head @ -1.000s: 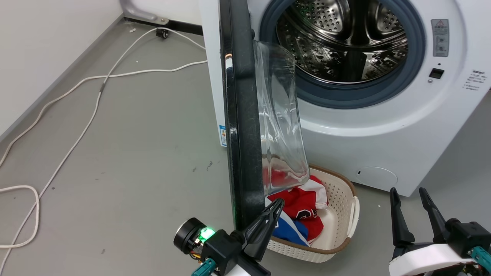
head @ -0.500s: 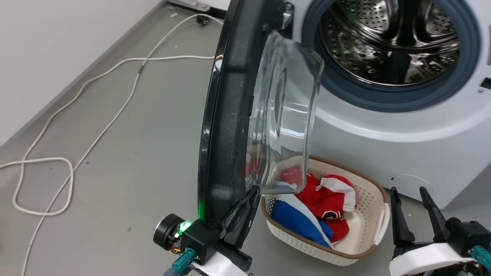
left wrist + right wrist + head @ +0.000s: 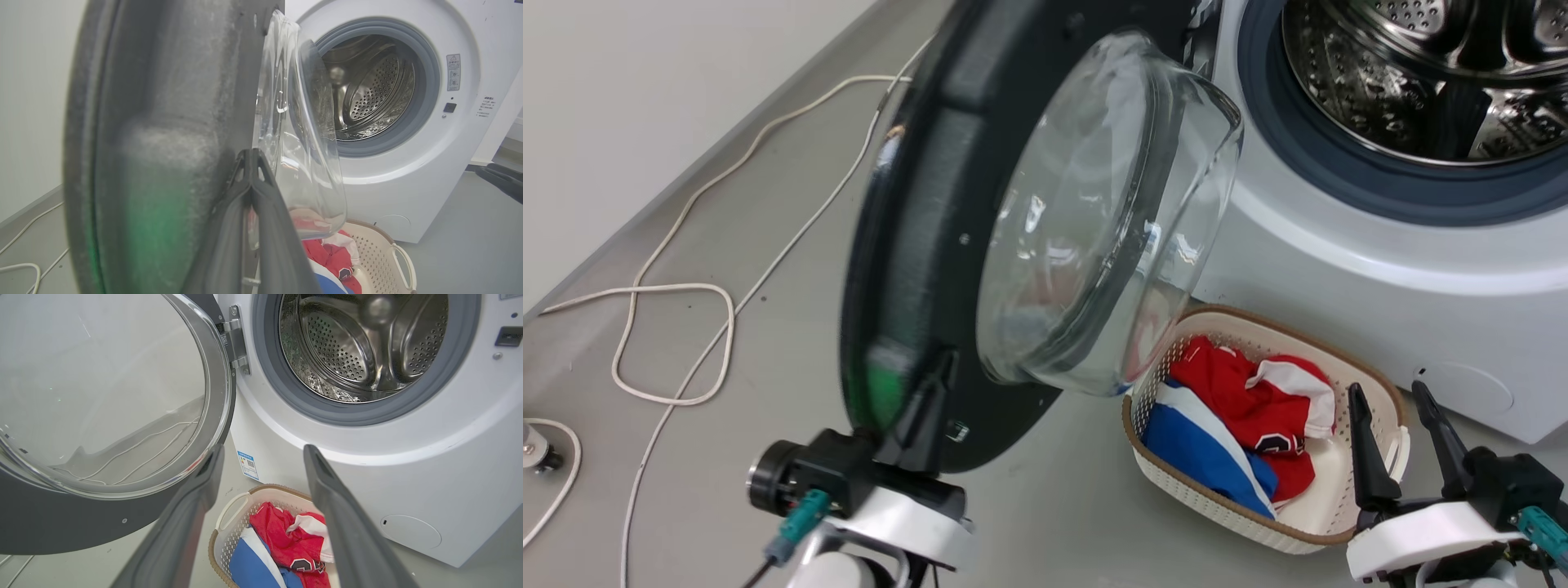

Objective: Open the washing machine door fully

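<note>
The washing machine door point(image 3: 1045, 229) is a large round disc with a wide black rim and a clear glass bowl bulging from its centre. It stands open, angled out from the left side of the washing machine point(image 3: 1339, 245). Its inner face and bowl are turned toward the right and the near side. A metal hinge point(image 3: 235, 339) holds its far edge just left of the drum opening point(image 3: 1413, 90). Its near lower rim hangs above the floor point(image 3: 768, 327) and is blurred in the head view.
</note>
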{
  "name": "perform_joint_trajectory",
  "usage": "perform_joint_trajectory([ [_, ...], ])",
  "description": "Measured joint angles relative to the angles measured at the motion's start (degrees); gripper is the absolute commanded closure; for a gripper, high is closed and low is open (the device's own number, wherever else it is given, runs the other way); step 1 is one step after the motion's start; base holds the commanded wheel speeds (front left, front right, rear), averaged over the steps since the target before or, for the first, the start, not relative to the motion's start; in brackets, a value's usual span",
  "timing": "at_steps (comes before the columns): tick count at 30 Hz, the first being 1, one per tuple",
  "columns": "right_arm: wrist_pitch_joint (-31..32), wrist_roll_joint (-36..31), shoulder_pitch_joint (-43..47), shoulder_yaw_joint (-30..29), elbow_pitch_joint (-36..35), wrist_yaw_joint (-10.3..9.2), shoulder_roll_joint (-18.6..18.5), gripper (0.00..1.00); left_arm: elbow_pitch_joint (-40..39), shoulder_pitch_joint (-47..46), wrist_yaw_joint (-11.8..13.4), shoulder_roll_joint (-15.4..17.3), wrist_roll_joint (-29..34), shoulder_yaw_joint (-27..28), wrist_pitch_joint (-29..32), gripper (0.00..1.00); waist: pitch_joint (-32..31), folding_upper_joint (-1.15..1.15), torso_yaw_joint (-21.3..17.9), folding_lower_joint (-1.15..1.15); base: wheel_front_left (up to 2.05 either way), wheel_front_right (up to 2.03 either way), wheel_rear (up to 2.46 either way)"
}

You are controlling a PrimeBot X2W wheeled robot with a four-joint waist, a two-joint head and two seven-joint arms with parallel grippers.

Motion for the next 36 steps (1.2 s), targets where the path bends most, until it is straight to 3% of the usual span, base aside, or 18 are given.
perform_joint_trajectory([
  [13, 0.0, -2.0, -2.4, -0.1, -0.2, 0.01, -1.1, 0.00, 3.5, -4.2, -1.0, 3.0, -3.2, 11.9, 0.0, 1.00, 6.1, 0.00, -1.4, 0.00, 0.00, 0.00, 0.00],
  [36, 0.0, -3.2, -5.4, -0.6, -0.2, 0.01, -4.0, 0.00, 14.1, -14.5, -1.9, 8.9, -4.9, 24.5, 0.0, 1.00, 12.5, 0.00, -5.1, 0.00, 0.00, 0.00, 0.00],
])
